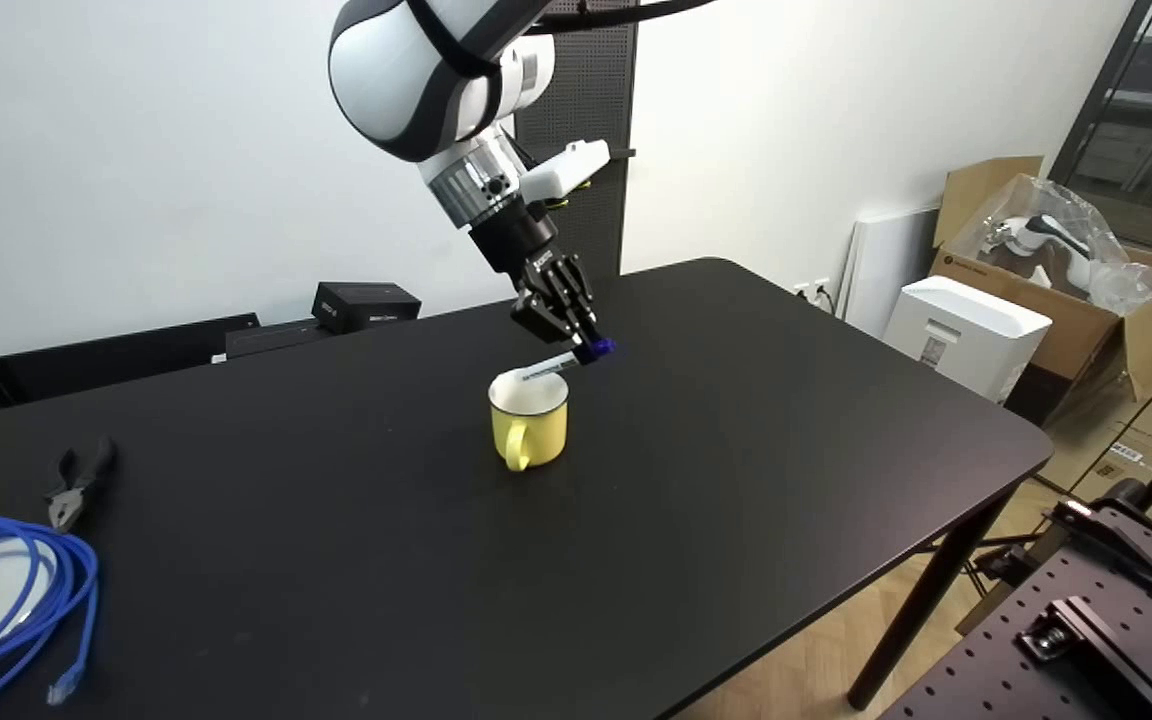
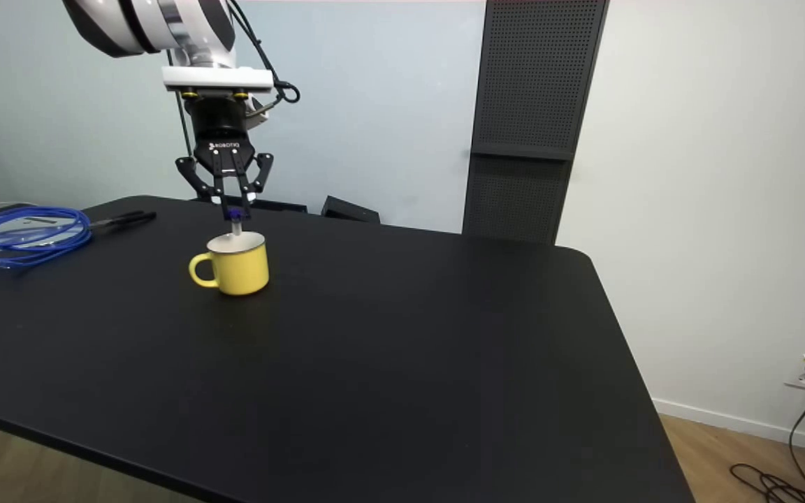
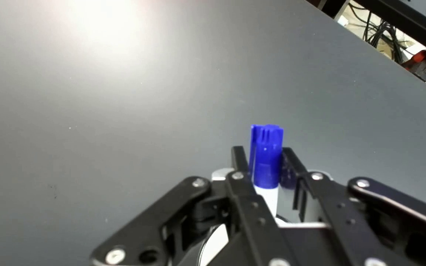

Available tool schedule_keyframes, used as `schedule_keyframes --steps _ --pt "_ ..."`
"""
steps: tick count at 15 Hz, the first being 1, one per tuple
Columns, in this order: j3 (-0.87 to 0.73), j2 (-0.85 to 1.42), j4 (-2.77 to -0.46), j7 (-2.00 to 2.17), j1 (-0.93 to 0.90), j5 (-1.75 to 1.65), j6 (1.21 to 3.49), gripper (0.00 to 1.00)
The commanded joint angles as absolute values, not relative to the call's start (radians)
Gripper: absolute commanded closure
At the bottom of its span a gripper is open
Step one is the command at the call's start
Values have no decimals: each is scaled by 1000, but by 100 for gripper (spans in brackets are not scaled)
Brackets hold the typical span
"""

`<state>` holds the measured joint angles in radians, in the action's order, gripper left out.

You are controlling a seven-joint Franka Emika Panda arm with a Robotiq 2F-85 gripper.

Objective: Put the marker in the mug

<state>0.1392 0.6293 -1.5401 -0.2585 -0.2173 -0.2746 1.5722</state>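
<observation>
Landmark: the mug, upright on the tabletop, yellow wall, white inside, dark line at the rim. Claw above the mug in both exterior views, pinching the marker; wrist view gives one finger against each side of the blue cap. Marker tilted: cap end held higher, and in an exterior view out past the mug's rim; white barrel slants down to the mug's mouth. Whether its lower end lies below the rim, cannot tell; inner wall and barrel both pale. Cable, blue, coiled, well apart from the mug; pliers just beside the cable, likewise well apart from the mug. In an exterior view, black box beyond the mug, at the tabletop's far edge; carton off the tabletop, well apart from the mug, clear plastic inside.
</observation>
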Motion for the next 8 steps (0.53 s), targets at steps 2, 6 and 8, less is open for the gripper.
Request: schedule_keyframes --steps 2,6,8 --pt "139 684 -1455 -260 -228 -286 1529 33" --pt "140 701 -1437 -262 -232 -285 1529 7" --pt "145 678 -1460 -267 -230 -282 1554 0"
